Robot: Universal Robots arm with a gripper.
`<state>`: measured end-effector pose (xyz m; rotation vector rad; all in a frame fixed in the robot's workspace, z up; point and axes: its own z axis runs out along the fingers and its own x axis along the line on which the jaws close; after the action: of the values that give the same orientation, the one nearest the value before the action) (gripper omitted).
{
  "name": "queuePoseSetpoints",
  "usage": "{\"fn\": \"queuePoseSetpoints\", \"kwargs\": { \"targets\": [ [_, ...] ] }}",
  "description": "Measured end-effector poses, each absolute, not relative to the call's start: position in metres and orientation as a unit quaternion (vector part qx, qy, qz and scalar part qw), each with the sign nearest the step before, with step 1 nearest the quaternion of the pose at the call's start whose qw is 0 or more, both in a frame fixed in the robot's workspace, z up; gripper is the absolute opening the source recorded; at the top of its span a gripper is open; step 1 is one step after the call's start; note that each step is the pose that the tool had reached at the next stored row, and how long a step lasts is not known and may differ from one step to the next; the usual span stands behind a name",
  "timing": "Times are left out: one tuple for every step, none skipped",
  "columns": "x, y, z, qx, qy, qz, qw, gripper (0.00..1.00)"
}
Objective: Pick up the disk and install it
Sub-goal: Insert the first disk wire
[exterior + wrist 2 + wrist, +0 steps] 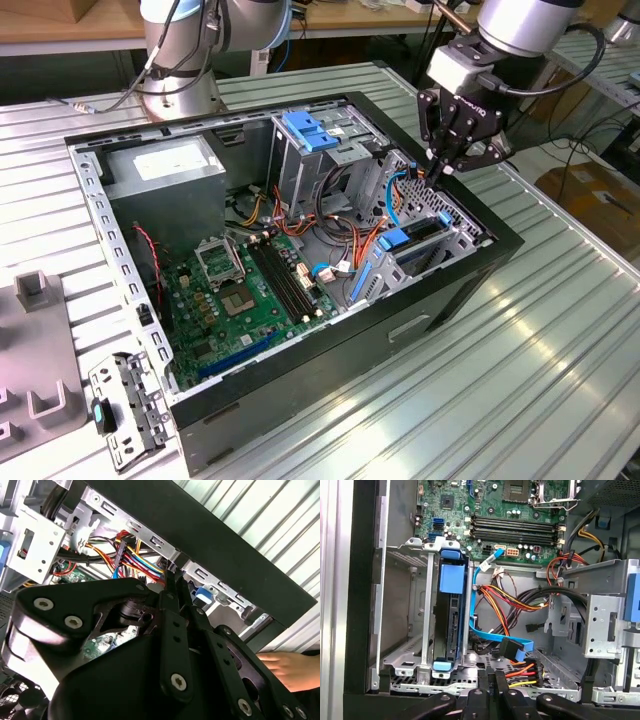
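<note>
Disk [451, 630] stands on edge in the lower drive bay [427, 610] of the open computer case [460, 280], blue rails at either end, so it looks seated or nearly so; in the exterior view its blue-capped end [395, 240] shows among the bay's metal walls at the corner of the case toward that view's right; the claw [447, 165] hangs just above the case rim near that corner, close beside the bay but not touching the disk, and it most likely holds something thin; its fingers [487, 680] lie close together in the first wrist view, so I judge it closed, or all but closed; a blue data cable [485, 605] and a bundle of coloured power wires [520, 605] run just beside the bay; judged from here, the step in hand is the seating itself, and doing it well means keeping pressure square along the bay's slides, never across the thin metal walls; the loose cable ends should stay out of the disk's path so nothing pinches; a person's hand [292, 667] rests outside the case in the second wrist view, which calls for slow, short motions near that wall.
</note>
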<state>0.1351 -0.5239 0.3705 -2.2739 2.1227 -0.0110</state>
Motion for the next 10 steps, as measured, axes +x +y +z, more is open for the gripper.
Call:
{"fn": "queuePoseSetpoints", "kwargs": {
  "targets": [
    [0.135, -0.5239, 0.3705, -0.73, 0.683, -0.004, 0.015, 0.17],
    [0.1349, -0.5239, 0.3705, -0.73, 0.683, -0.004, 0.015, 0.17],
    [0.1348, -0.5239, 0.3704, -0.73, 0.683, -0.004, 0.015, 0.17],
    [0.1348, -0.5239, 0.3705, -0.73, 0.684, -0.004, 0.015, 0.17],
    [0.1347, -0.5239, 0.3705, -0.73, 0.684, -0.004, 0.015, 0.17],
    [0.1347, -0.5241, 0.3705, -0.73, 0.684, -0.004, 0.015, 0.17],
    [0.1347, -0.5246, 0.3704, -0.73, 0.684, -0.004, 0.015, 0.17],
    [0.1346, -0.5254, 0.3704, -0.73, 0.684, -0.004, 0.015, 0.17],
    [0.1345, -0.5259, 0.3704, -0.73, 0.684, -0.004, 0.015, 0.17],
    [0.1342, -0.5264, 0.3703, -0.73, 0.684, -0.004, 0.015, 0.17]
  ]
}}
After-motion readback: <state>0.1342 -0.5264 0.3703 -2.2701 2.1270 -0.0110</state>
